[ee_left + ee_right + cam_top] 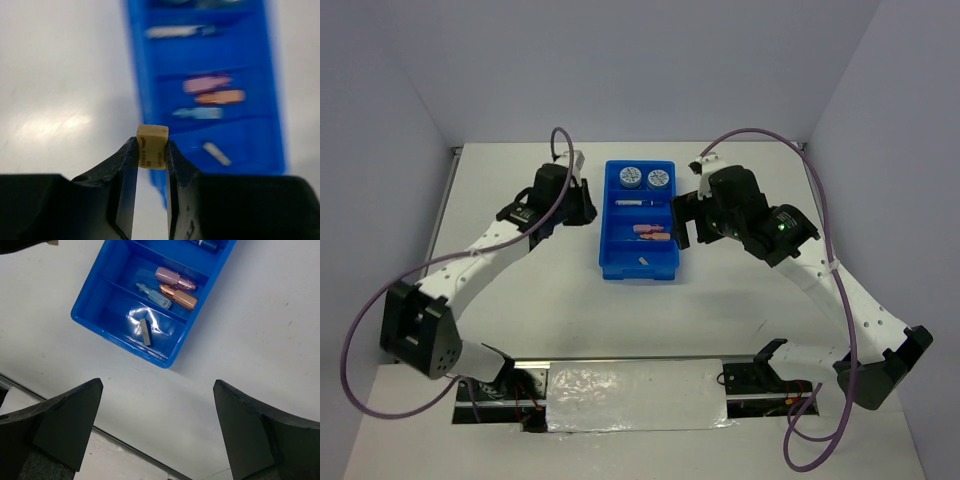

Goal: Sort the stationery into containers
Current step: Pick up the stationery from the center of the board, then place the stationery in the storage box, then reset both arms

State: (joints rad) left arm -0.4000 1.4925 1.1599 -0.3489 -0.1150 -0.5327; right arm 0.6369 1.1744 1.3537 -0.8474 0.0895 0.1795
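The blue tray (604,262) stands at the table's middle, between my two grippers. Its far compartment holds two round rolls (630,177) (659,179). The one in front of that holds the white pen (633,203). The third holds a pink bar (172,277), an orange bar (180,298) and a light-blue bar (154,296). The nearest holds a grey bar (145,331). My left gripper (151,150) is shut on a tan bar (152,146), held above the table just left of the tray's wall (137,75). My right gripper (157,390) is open and empty, right of the tray.
A foil-covered strip (635,395) lies along the near edge between the arm bases. Purple cables (760,135) loop over both arms. White walls close in the table at the back and sides.
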